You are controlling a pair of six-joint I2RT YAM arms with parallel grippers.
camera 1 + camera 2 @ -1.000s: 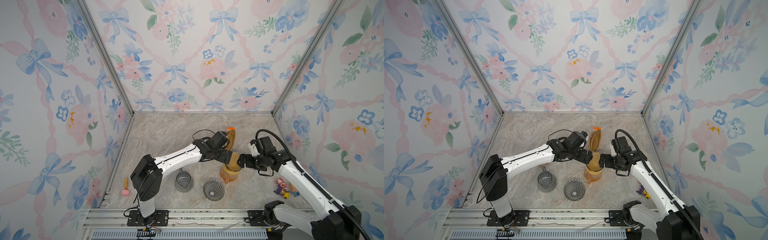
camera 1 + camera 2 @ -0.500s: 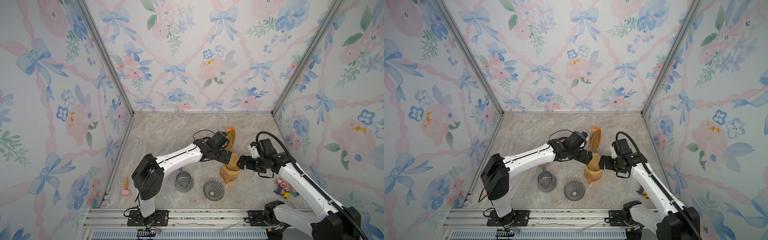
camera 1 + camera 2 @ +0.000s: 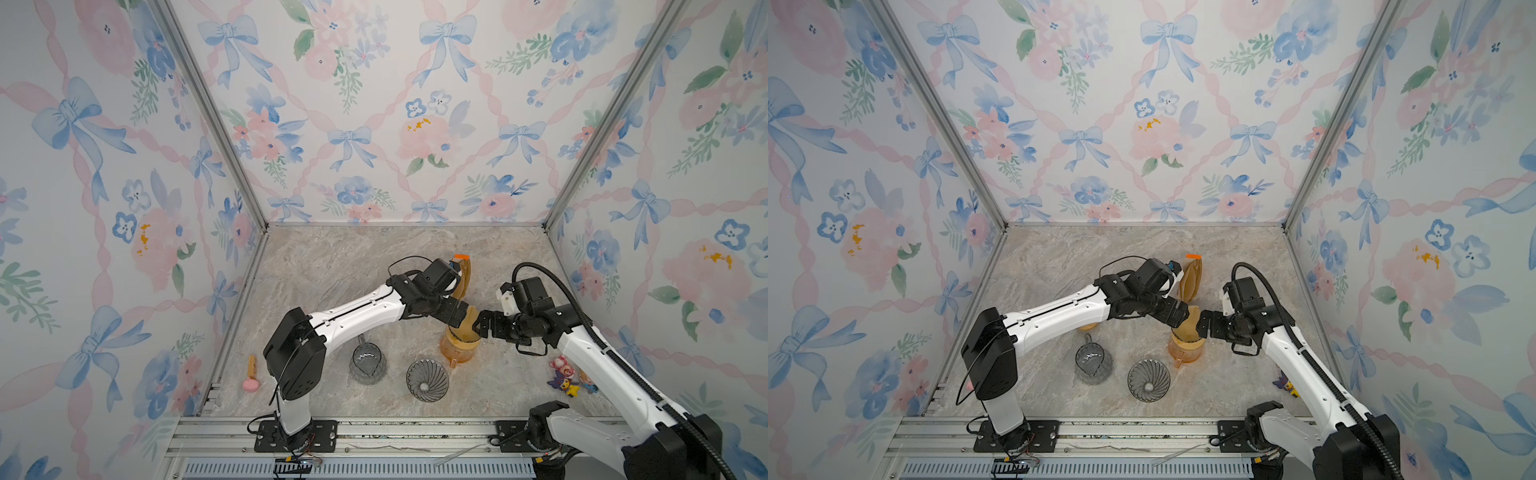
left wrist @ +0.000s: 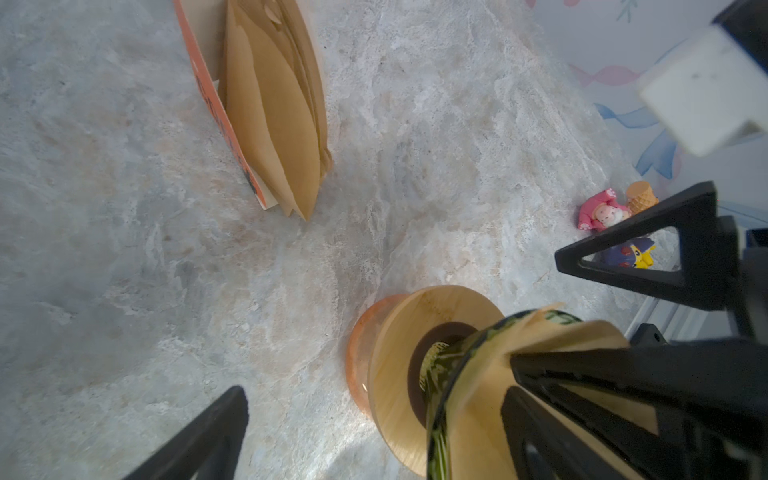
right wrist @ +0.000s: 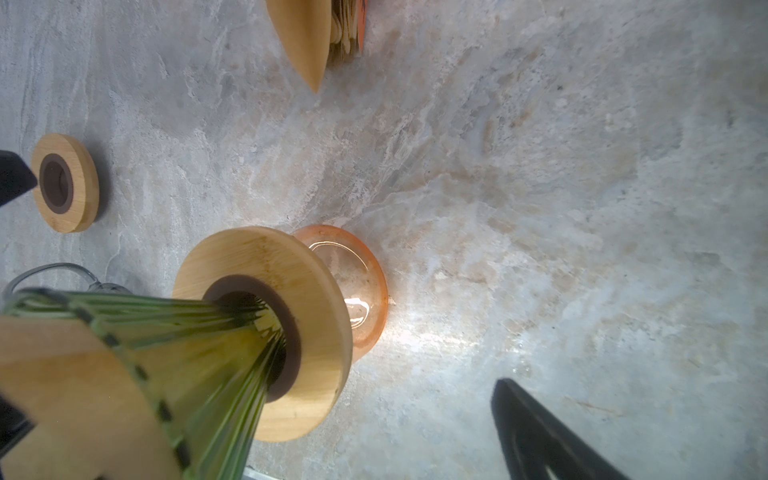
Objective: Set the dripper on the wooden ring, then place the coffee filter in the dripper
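Note:
The brown paper coffee filter (image 3: 471, 322) (image 3: 1190, 321) stands in the green glass dripper (image 5: 187, 332) (image 4: 436, 374) and pokes up above its rim. The dripper rests in a wooden ring (image 4: 395, 345) on an orange carafe (image 3: 457, 353) (image 3: 1185, 351). My left gripper (image 3: 459, 316) (image 4: 376, 380) is open at the rim. One of its fingers (image 4: 602, 374) lies inside the filter (image 4: 582, 332); the other hangs over bare table. My right gripper (image 3: 484, 326) (image 3: 1204, 326) is open at the opposite side of the rim, and one finger (image 5: 536, 432) stands clear of the dripper.
A stack of spare filters (image 3: 463, 274) leans in an orange holder behind the carafe. In front stand a clear ribbed dripper (image 3: 427, 379) and a glass pitcher (image 3: 366, 361). A loose wooden ring (image 5: 65, 183) lies under the left arm. Small toys (image 3: 567, 376) sit right, a pink-tipped stick (image 3: 251, 376) left.
Almost nothing differs: both grippers stay open at the dripper's rim.

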